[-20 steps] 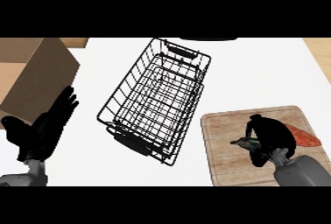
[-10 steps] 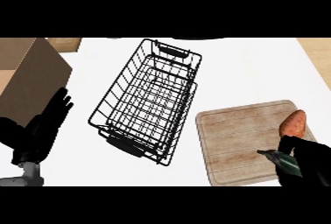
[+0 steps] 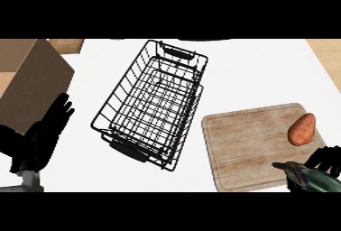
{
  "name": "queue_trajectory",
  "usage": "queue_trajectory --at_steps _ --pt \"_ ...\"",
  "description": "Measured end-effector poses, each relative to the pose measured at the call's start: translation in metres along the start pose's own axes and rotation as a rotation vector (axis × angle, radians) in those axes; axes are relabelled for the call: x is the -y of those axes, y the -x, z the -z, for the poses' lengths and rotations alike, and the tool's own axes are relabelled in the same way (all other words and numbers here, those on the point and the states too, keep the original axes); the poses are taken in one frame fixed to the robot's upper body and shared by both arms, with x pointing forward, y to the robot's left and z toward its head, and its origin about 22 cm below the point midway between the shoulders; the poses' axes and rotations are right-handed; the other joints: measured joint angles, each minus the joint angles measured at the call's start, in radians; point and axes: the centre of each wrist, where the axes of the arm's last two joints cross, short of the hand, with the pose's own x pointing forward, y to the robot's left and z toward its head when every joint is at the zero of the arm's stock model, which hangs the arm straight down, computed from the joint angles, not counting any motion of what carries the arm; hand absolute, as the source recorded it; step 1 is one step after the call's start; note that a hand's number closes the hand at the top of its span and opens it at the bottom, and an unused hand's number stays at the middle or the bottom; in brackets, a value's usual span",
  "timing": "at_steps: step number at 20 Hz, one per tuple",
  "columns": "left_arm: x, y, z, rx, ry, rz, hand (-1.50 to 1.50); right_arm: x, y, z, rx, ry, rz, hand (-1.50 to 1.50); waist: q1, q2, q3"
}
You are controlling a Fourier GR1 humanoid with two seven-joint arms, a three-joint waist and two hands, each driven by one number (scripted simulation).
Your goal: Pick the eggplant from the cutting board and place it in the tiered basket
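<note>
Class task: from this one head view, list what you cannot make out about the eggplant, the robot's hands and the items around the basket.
- Eggplant, head view: partly hidden by the right hand and cut off by the lower edge.
- Left hand: its wrist runs off the lower edge.
- Brown box: cut off by the left edge.
- Tiered basket: overlapping wires obscure its tiers.

No readable text, labels, brands or numbers anywhere.

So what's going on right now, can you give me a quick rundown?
Right hand shut on eggplant, off the cutting board. Left hand open, resting at left. Tiered basket holds nothing. Sweet potato on board.
</note>
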Motion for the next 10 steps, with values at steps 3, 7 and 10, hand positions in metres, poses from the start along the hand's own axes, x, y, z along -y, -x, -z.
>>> queue_trajectory --at_steps 3,7,10 --pt "0.005 -0.002 0.003 0.006 0.010 0.007 0.00 0.011 -0.014 0.000 0.026 0.013 0.040 1.50 0.015 0.004 -0.001" --pt "0.007 -0.004 0.006 0.016 0.028 0.008 0.00 0.012 -0.031 0.009 0.035 -0.016 0.065 1.50 0.030 0.008 -0.002" --pt "0.007 -0.007 0.011 0.019 0.041 0.009 0.00 0.011 -0.052 0.019 0.048 -0.052 0.087 1.50 0.038 0.009 -0.002"
